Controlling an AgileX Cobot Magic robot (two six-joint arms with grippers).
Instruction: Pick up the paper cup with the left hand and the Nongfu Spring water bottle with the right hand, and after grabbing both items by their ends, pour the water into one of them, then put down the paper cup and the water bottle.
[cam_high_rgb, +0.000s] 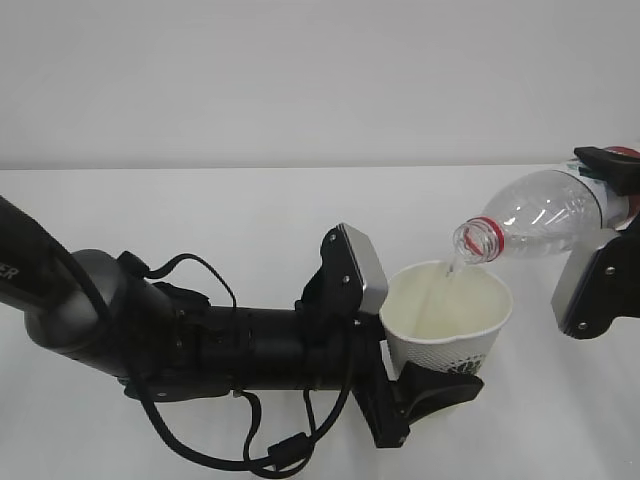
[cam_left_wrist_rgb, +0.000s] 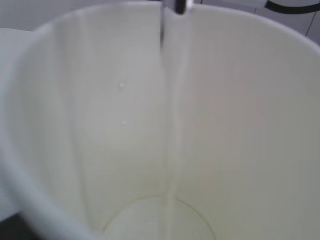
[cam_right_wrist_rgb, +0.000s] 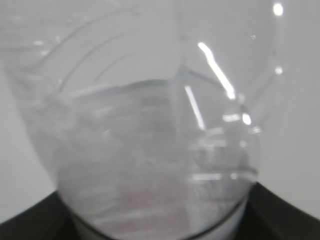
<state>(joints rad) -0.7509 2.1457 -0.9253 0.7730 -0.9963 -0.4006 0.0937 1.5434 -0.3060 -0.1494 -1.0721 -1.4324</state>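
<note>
Water (cam_high_rgb: 451, 268) streams from the tilted bottle (cam_high_rgb: 535, 212) into the cup (cam_high_rgb: 448, 318). Left gripper (cam_high_rgb: 432, 392) clamps the cup's base above the surface (cam_high_rgb: 250, 220); right gripper (cam_high_rgb: 610, 230) clasps the bottle's far end.

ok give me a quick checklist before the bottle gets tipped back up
1. Left gripper holds the cup near its base: ok.
2. Cup upright, clear of the table: ok.
3. Right gripper holds the bottle at its far end: ok.
4. Bottle mouth above the cup's opening: ok.
5. Water falls inside the cup, none seen spilled: ok.
6. Water level in the cup: cannot tell.
</note>
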